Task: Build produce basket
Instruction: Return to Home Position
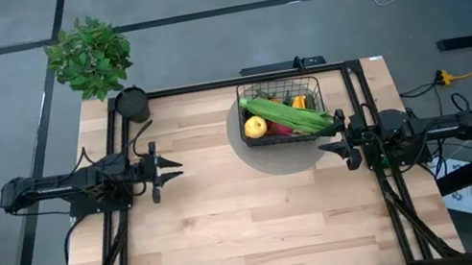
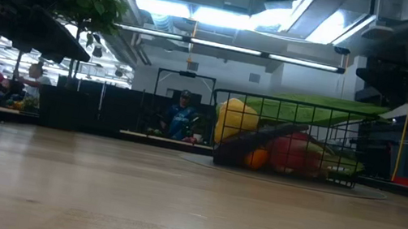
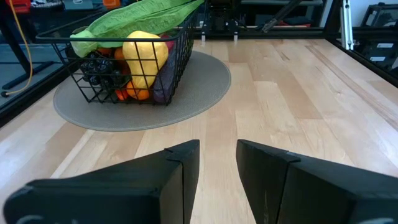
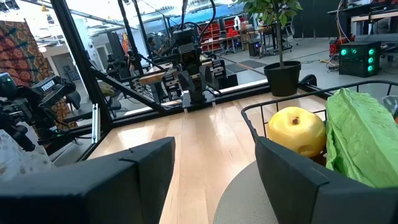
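Observation:
The black wire basket (image 1: 283,110) stands by its bottom on a round grey mat (image 1: 265,158) at the table's far right. In it lie produce: a yellow fruit (image 1: 256,127), a long green leafy piece (image 1: 291,115) across the top, orange bits (image 1: 299,102) and dark grapes (image 3: 99,65). My right gripper (image 1: 322,147) hovers open, level, just off the basket's near right corner, with nothing between its fingers (image 4: 214,146). My left gripper (image 1: 176,166) waits at the table's left, open by a narrower gap (image 3: 217,146), pointing toward the basket.
A leafy potted plant (image 1: 89,56) stands beyond the table's far left corner, in a small round black pot. Bare wood (image 1: 251,217) spans the middle and near side. People sit in the room behind (image 2: 181,115).

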